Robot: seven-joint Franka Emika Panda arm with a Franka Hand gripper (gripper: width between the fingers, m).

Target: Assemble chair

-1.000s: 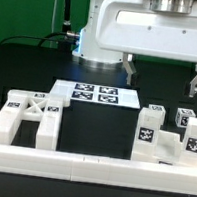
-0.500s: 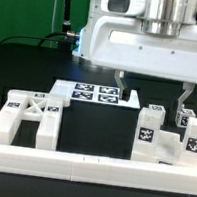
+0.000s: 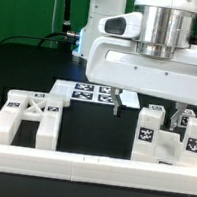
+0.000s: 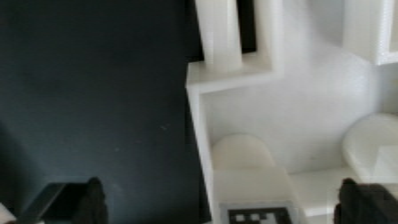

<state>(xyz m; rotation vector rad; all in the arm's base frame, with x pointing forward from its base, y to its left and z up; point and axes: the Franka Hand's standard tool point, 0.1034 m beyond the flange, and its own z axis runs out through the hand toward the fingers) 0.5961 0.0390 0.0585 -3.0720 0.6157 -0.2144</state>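
Note:
The chair lies in loose white tagged parts. An X-braced frame (image 3: 28, 118) sits at the exterior view's left. A square leg block (image 3: 148, 129) and two more tagged blocks (image 3: 191, 140) stand at the right. My gripper (image 3: 145, 110) is open and low over the table, its fingers (image 3: 116, 103) on either side of the leg block without touching it. In the wrist view the gripper (image 4: 221, 205) shows two dark fingertips (image 4: 75, 200) wide apart, with the leg block's tagged top (image 4: 260, 212) between them and other white parts (image 4: 294, 95) beyond.
The marker board (image 3: 87, 91) lies on the black table behind the gripper. A long low white border rail (image 3: 87, 167) runs along the front edge. The arm's white body (image 3: 152, 63) hangs over the middle.
The gripper has come down from higher above the leg block and shifted slightly to the exterior view's left. Its open fingers now straddle the leg block. No part has moved.

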